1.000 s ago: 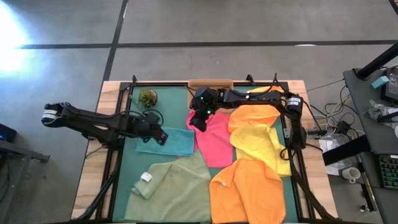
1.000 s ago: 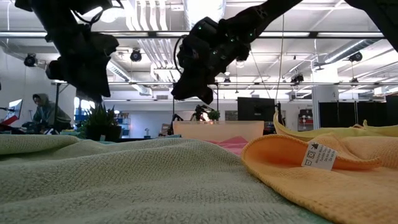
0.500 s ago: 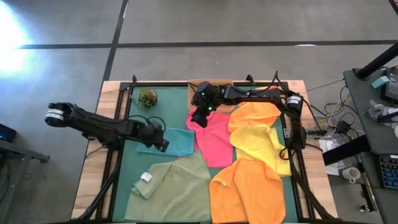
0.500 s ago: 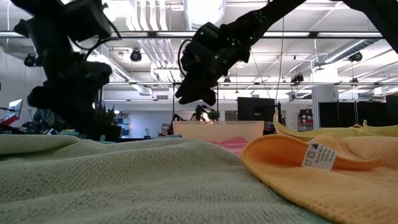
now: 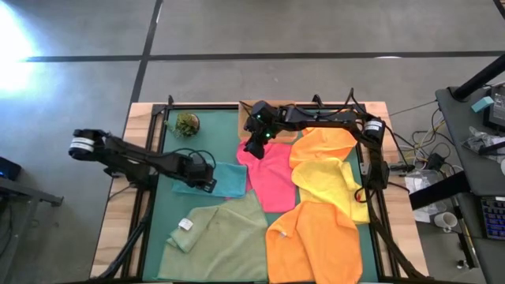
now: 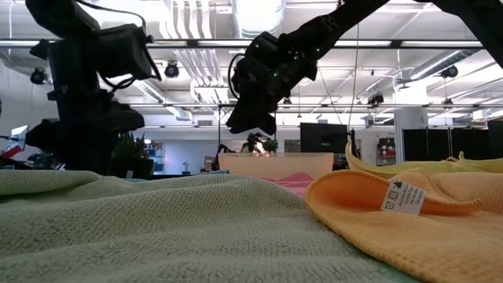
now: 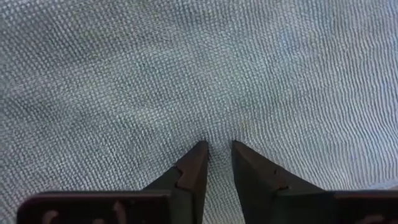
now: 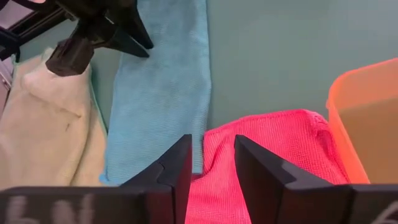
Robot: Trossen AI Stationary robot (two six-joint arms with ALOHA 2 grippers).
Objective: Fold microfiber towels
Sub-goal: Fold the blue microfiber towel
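Teal towel (image 7: pixel 199 68) pressed under left jaws, narrow gap; right jaws apart above pink towel (image 8: pixel 261 162).

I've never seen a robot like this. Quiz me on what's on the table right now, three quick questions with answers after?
1. True or false: the left gripper has its tips down on the teal towel.
2. Which towel carries the white tag seen in the high view? A) pink B) sage C) yellow
3. Fill in: the right gripper is over the far edge of the ____ towel.

Key
1. True. The left wrist view shows both tips pressed into teal cloth, with a narrow gap between them.
2. B. The tag sits at a corner of the sage towel.
3. Pink. The gripper is above the pink towel, beside the orange bin.
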